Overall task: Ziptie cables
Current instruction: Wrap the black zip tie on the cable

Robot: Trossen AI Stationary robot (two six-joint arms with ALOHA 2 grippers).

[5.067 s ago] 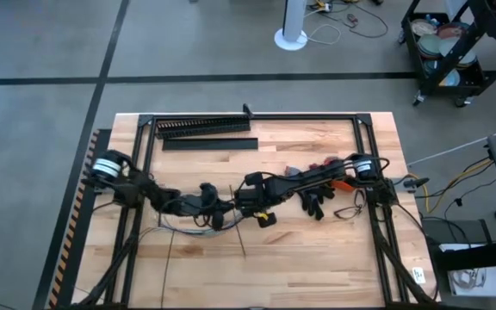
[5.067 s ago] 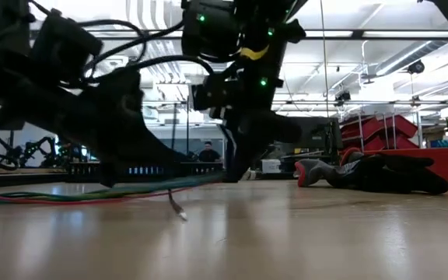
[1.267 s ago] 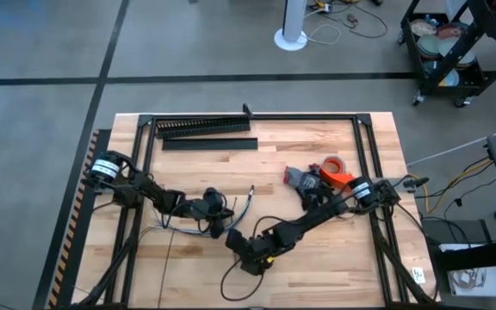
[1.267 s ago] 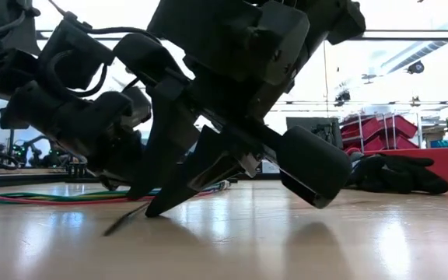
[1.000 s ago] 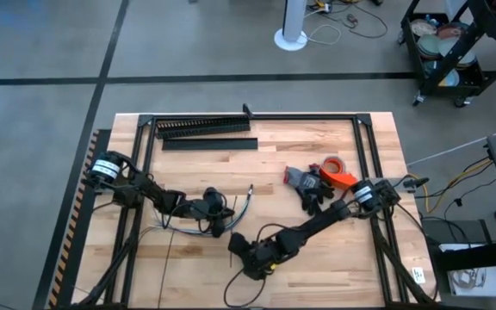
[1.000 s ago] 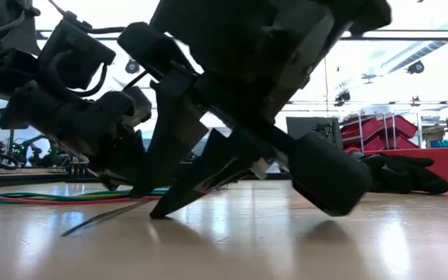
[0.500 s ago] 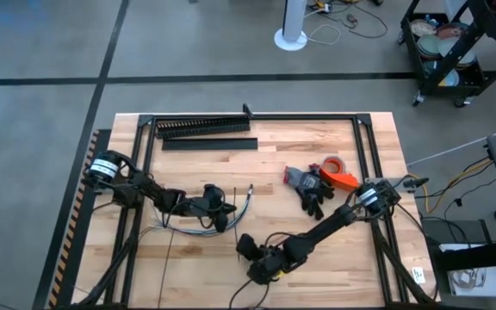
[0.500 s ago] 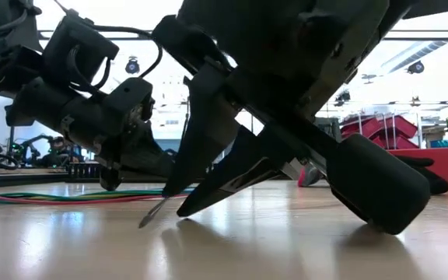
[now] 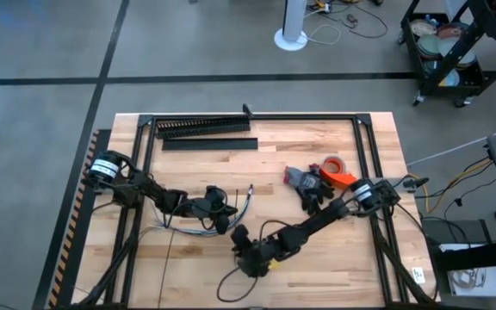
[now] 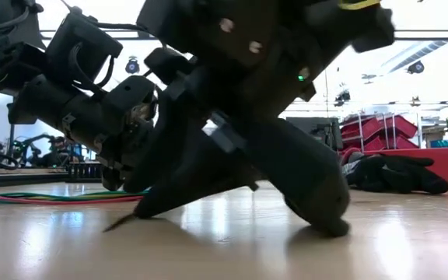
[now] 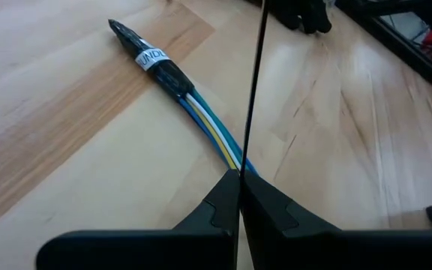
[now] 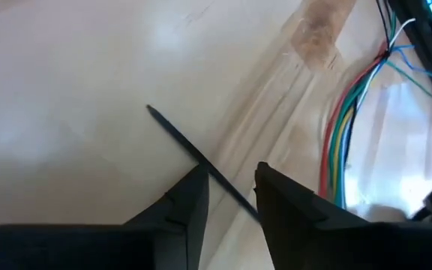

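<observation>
The cables point(image 11: 201, 112) are a bundle of blue, yellow and white wires ending in a dark labelled tip point(image 9: 250, 193). My left gripper point(image 9: 224, 215), mid-table left, is shut on them. Their other part trails over the wood point(image 9: 182, 229). A thin dark strip point(image 11: 255, 75) also stands out from between these fingers. My right gripper point(image 9: 244, 263) is nearer the front edge. A ziptie point(image 12: 175, 131) runs out from its fingers toward the near edge point(image 9: 229, 281). Another ziptie point(image 9: 169, 258) lies flat on the wood. My left gripper point(image 11: 240, 176) pinches the cables between its two fingers, a short way behind their dark tip point(image 11: 235, 157). The tip end sticks out forward, low over the wood. The thin dark strip point(image 11: 246, 142) comes out of the same seam between the fingers. My right gripper point(image 12: 231, 174) comes slanting down from the table's right. The ziptie crosses slantwise between its fingers, which stand a narrow gap apart, and goes under one finger point(image 12: 255, 211). Where it is clamped is hidden. Its free tip point(image 10: 119, 224) rests on the wood.
A long black comb-toothed duct point(image 9: 203, 127) and a flat black bar point(image 9: 209, 144) lie at the far side. Black gloves point(image 9: 310, 198) and an orange tape roll point(image 9: 334, 165) sit at the right. Black frame rails point(image 9: 145, 155) border the tabletop.
My right gripper went toward the near right, then came back toward the left arm. It turned and tipped lower over the wood. The ziptie travelled with it and its free tip now rests on the table. My left gripper and the cables shifted a little.
</observation>
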